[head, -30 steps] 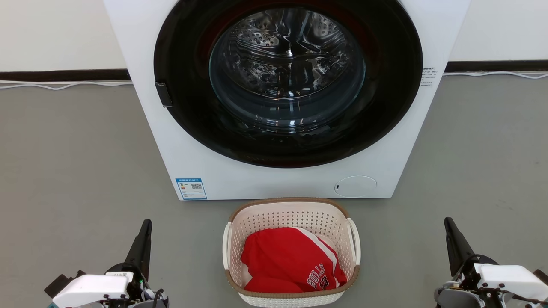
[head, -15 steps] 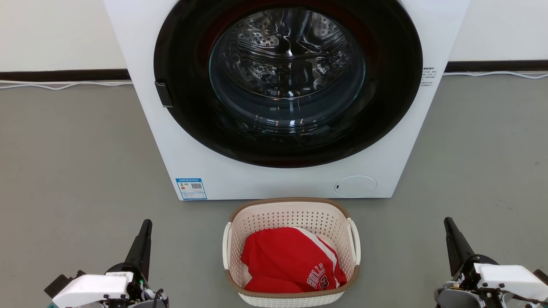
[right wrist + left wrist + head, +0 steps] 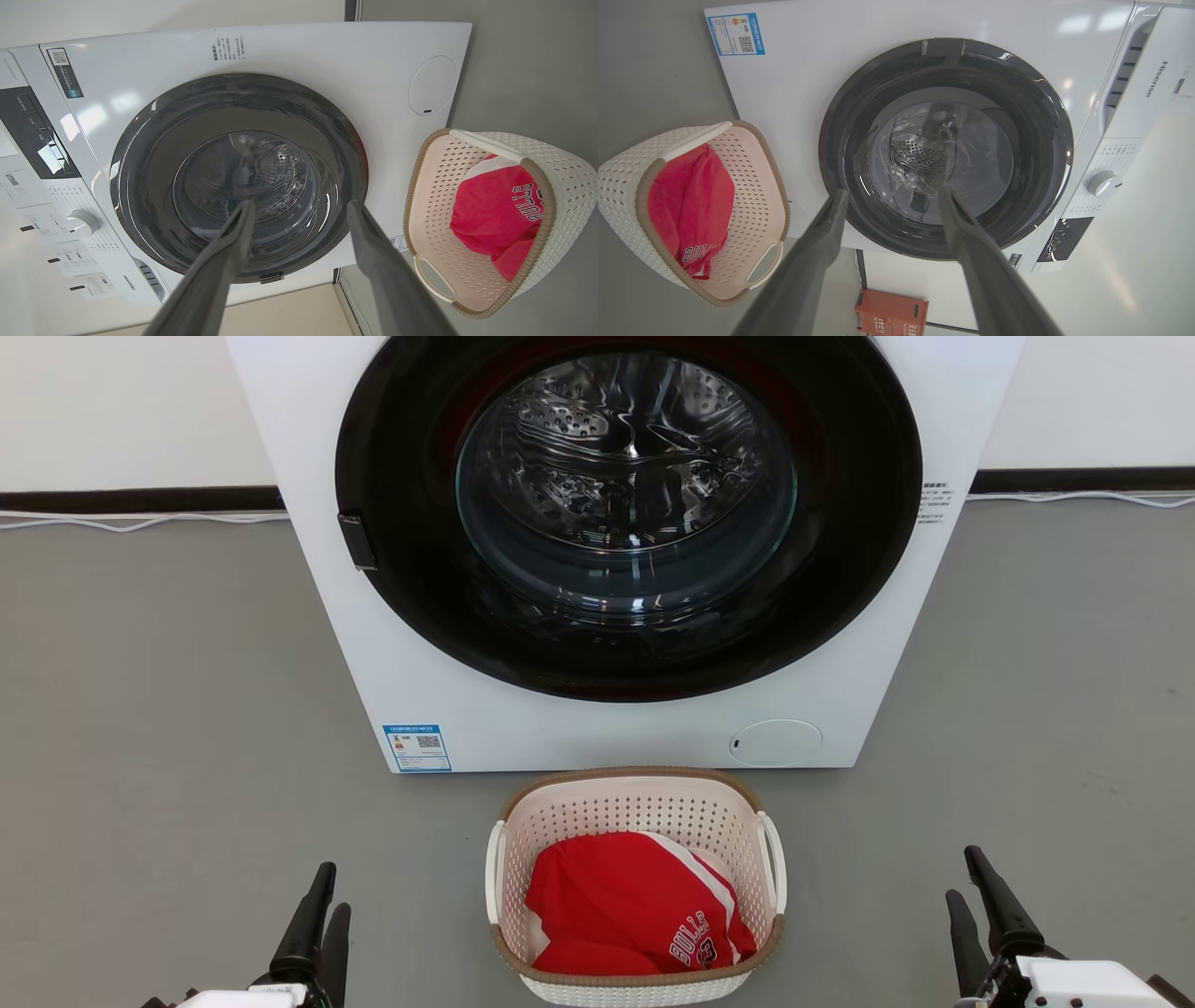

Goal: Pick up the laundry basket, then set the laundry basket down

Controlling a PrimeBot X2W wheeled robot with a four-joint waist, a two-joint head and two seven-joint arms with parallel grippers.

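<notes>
The laundry basket (image 3: 635,807) stands on the grey floor just in front of the washing machine, cream-white and perforated with a brown rim and a white handle on each side. A red jersey (image 3: 625,896) lies inside it. My left gripper (image 3: 334,887) is at the lower left, well to the left of the basket, open and empty. My right gripper (image 3: 962,873) is at the lower right, equally far from it, open and empty. The left wrist view has the basket (image 3: 752,186) left of my left gripper (image 3: 892,193). In the right wrist view the basket (image 3: 434,196) is right of my right gripper (image 3: 296,205).
The white washing machine (image 3: 560,728) with its round dark door (image 3: 625,513) shut rises right behind the basket. A white cable (image 3: 140,523) runs along the wall base. A red box (image 3: 892,312) stands beside the machine. Grey floor (image 3: 168,728) lies on both sides.
Both grippers have sunk lower in the head view and turned, so two separated fingers now show on each instead of one. The basket has not moved.
</notes>
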